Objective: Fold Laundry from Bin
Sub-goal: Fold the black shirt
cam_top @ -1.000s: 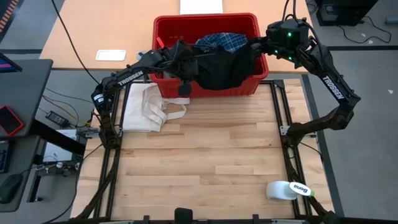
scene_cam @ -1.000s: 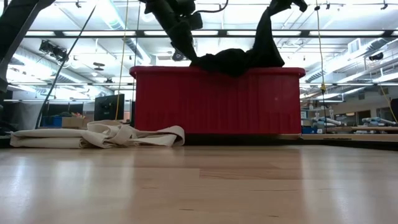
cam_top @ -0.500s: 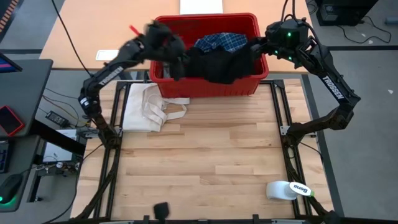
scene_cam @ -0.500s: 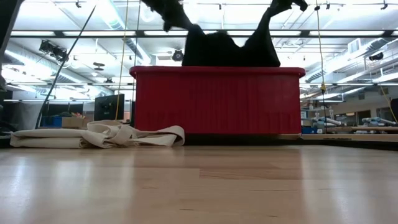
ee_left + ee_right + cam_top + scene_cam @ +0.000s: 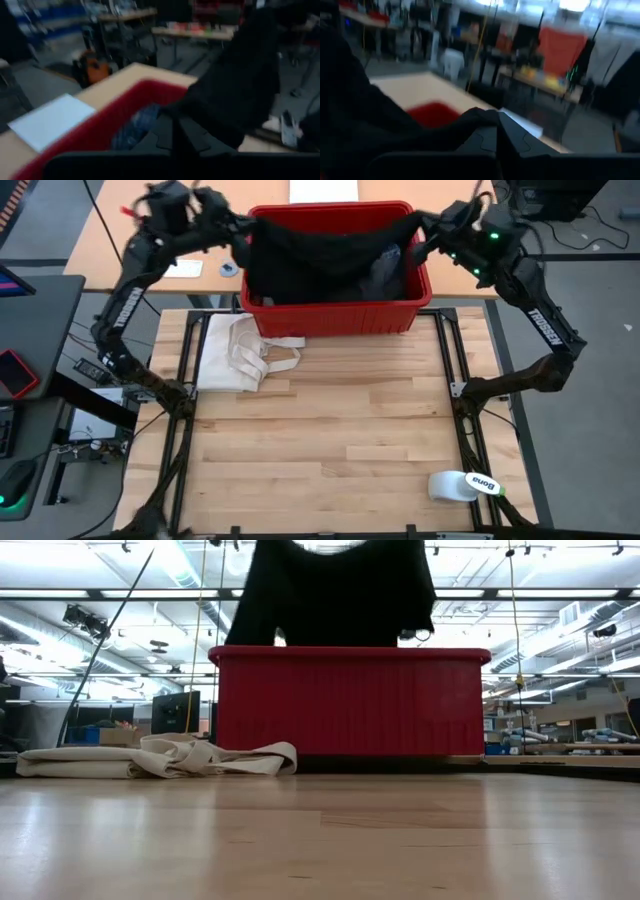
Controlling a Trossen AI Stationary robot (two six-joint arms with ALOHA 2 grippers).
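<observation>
Lifting the black garment (image 5: 310, 255) clear of the bin (image 5: 340, 315) needs both grippers, left gripper (image 5: 238, 232) and right gripper (image 5: 418, 232), clamped on its corners, level

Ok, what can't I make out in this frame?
- Bin contents: in the high view the stretched black garment covers most of the red bin; only a grey patch shows.
- Garment's top edge and both grips: cut off by the low view's upper edge.
- Left gripper and right gripper: background blurred in both wrist views.

High overhead, low table-level; both share bin (image 5: 340, 315) (image 5: 350, 705).
</observation>
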